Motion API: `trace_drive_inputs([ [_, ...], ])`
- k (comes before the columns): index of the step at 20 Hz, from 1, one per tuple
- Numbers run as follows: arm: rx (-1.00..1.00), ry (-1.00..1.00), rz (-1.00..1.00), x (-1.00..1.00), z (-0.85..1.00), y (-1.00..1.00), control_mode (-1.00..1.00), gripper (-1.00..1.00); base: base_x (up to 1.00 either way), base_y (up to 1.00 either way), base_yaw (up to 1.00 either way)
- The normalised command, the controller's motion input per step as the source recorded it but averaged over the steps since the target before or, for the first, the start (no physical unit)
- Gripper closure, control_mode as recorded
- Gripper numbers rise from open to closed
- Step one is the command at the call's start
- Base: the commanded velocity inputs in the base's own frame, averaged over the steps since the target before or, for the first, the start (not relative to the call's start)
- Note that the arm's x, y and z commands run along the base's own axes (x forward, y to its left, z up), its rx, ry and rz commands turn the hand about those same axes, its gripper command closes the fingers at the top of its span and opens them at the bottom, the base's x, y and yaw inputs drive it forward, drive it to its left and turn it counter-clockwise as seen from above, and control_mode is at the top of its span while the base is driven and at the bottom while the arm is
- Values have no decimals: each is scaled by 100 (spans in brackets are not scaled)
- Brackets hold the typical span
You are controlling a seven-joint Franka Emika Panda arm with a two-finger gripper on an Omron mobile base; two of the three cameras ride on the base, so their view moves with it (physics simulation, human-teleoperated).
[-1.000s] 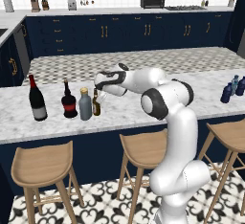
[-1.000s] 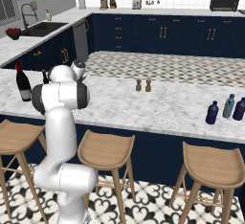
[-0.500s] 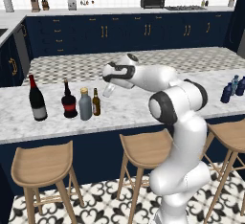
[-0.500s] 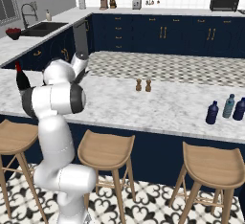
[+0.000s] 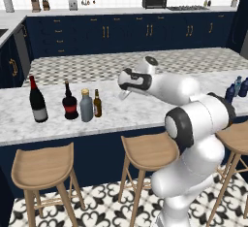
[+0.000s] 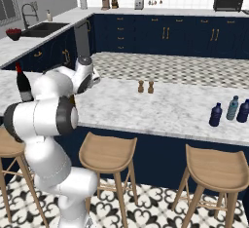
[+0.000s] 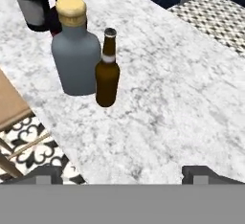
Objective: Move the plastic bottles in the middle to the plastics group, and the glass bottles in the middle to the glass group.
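The pincer (image 5: pixel 124 95) is seen released and empty, its jaws spread wide above the marble counter (image 5: pixel 145 107), with nothing held between them. To its left in the left base view, 4 bottles are lined up near the counter's front edge: nearest the pincer, the slim amber-brown bottle (image 5: pixel 97 104), set just beside the stout grey bottle (image 5: pixel 86 105) with the tan cap; further from the pincer stand the squat dark bottle (image 5: pixel 70 102) with a red label and the tall dark wine bottle (image 5: pixel 37 100) with a red top and grey label. No writing can be read on any label. From the hand view, the amber-brown bottle (image 7: pixel 107 70) and the grey bottle (image 7: pixel 74 48) are shown upright ahead of the fingertips (image 7: pixel 196 174), touching or nearly so. Well apart from the pincer, at the counter's far right end, 3 small blue bottles (image 6: pixel 228 111) are grouped, the dark navy-blue bottle (image 6: pixel 215 115) among them.
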Motion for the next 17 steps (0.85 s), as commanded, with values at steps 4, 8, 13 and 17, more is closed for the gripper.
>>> trace_drive_inputs([
  [4, 0, 1, -31, -60, 19, -68, -100, -100, 0, 0, 0],
  [8, 0, 0, -26, -67, 19, -71, -100, -100, 0, 0, 0],
  [13, 0, 0, -18, -76, 26, -70, -100, -100, 0, 0, 0],
  [17, 0, 0, -22, -83, 17, -63, -100, -100, 0, 0, 0],
])
